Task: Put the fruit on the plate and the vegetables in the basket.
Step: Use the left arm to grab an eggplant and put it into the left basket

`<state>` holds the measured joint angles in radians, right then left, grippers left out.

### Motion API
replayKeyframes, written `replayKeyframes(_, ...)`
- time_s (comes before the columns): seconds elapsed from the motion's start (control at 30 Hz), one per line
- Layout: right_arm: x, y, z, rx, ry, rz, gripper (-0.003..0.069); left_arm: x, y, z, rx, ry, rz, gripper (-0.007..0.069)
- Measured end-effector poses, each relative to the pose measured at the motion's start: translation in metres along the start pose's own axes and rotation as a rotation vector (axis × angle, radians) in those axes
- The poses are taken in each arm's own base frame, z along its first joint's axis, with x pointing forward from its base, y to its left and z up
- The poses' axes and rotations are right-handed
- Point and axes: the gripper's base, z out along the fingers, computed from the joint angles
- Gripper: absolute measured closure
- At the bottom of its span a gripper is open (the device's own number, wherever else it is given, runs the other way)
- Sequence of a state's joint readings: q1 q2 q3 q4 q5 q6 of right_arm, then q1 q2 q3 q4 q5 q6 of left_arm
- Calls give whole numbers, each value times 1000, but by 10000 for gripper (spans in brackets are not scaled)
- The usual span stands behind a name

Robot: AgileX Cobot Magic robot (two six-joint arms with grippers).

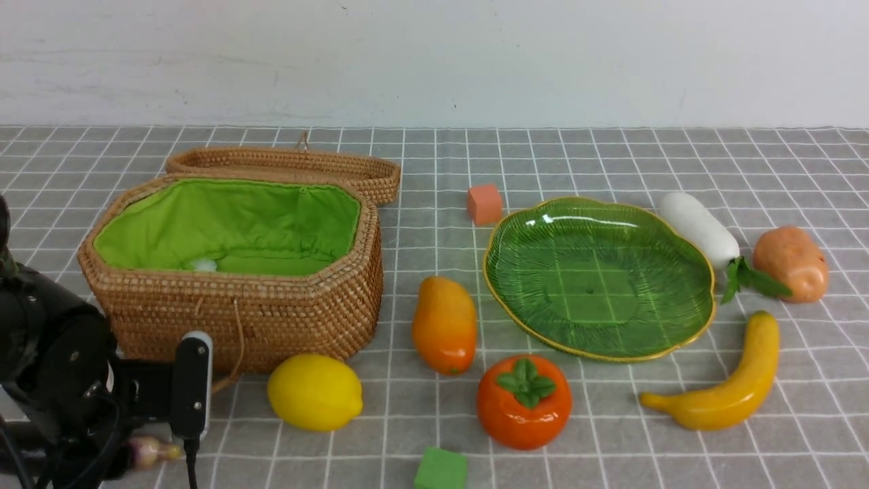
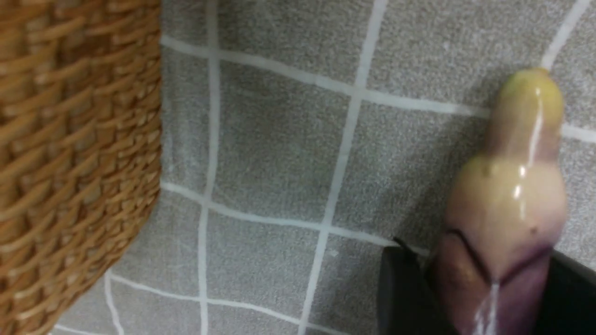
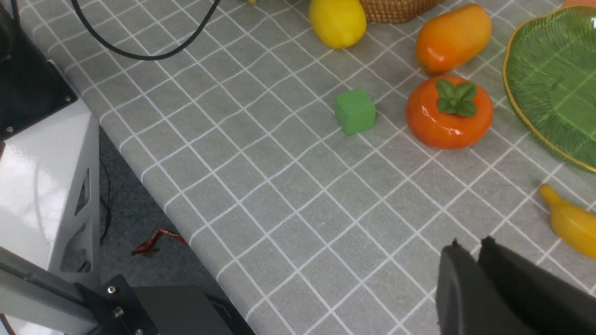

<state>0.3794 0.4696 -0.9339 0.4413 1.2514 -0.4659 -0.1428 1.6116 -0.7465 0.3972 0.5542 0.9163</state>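
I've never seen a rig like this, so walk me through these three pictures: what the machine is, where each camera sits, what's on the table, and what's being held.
It is a robot with two arms, each ending in a gripper. The front picture looks forward from between the arms. The other two come from a camera on each wrist.

On the checked cloth stand an open basket and a green plate with nothing on it. Around them lie a lemon, mango, persimmon, banana, radish and potato, plus an orange cube and a green cube.

The left gripper has the eggplant between its jaws, low beside the basket. The jaws are closed on it. The right gripper is shut and holds nothing, over the cloth near the banana.
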Motion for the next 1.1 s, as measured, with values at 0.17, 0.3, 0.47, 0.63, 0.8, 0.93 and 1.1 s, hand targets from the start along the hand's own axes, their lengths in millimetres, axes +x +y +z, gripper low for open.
replayKeyframes(0.17, -1, 1, 0, -13, -7, 5, 592, 1, -1, -1, 9, 8, -1, 323)
replayKeyframes(0.3, -1, 1, 0, -16, -8, 6, 587, 5, -1, -13, -10, 12, -12, 323)
replayKeyframes(0.47, -1, 1, 0, -16, -8, 6, 582, 10, -7, -34, 4, 10, -90, 323)
replayKeyframes(0.63, -4, 1, 0, -11, -42, 10, 580, 19, -15, -84, -66, -82, -241, 323)
replayKeyframes(0.8, -16, -3, -1, 32, -176, 22, 578, 21, 1, -143, -288, -256, -330, 323)
replayKeyframes(0.93, -27, -6, -4, 65, -300, 40, 573, 3, 28, -195, -468, -440, -308, 323)
replayKeyframes(1.1, -31, -8, -6, 77, -349, 53, 572, -49, 65, -204, -543, -554, -170, 323)
